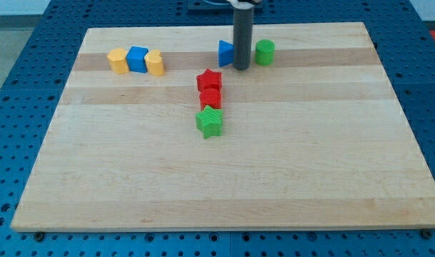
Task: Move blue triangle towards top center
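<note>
My tip (241,68) down on board near view's top centre; plain rod, no jaws, grasps nothing. Blue triangle (225,53) touching tip on view's left side. Green cylinder (265,52) just beside tip on view's right.

Risks, judged:
- tip sits right of triangle; push from here drives it toward view's left, away from centre
- repositioning swing may clip cylinder
- red star (209,79), red block (211,98), green star (210,122) below; low approach could scatter them
</note>
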You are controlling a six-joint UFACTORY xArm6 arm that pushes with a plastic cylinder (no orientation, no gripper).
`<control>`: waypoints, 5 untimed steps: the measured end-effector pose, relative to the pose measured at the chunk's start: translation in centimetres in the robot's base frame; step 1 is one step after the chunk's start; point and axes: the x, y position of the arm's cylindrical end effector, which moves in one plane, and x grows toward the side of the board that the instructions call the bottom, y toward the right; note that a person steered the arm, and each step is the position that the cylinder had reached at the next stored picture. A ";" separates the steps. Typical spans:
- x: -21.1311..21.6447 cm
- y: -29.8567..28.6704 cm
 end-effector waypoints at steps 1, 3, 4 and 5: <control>-4.5 -1.8; -4.7 -2.5; -5.9 -2.4; -8.6 -2.4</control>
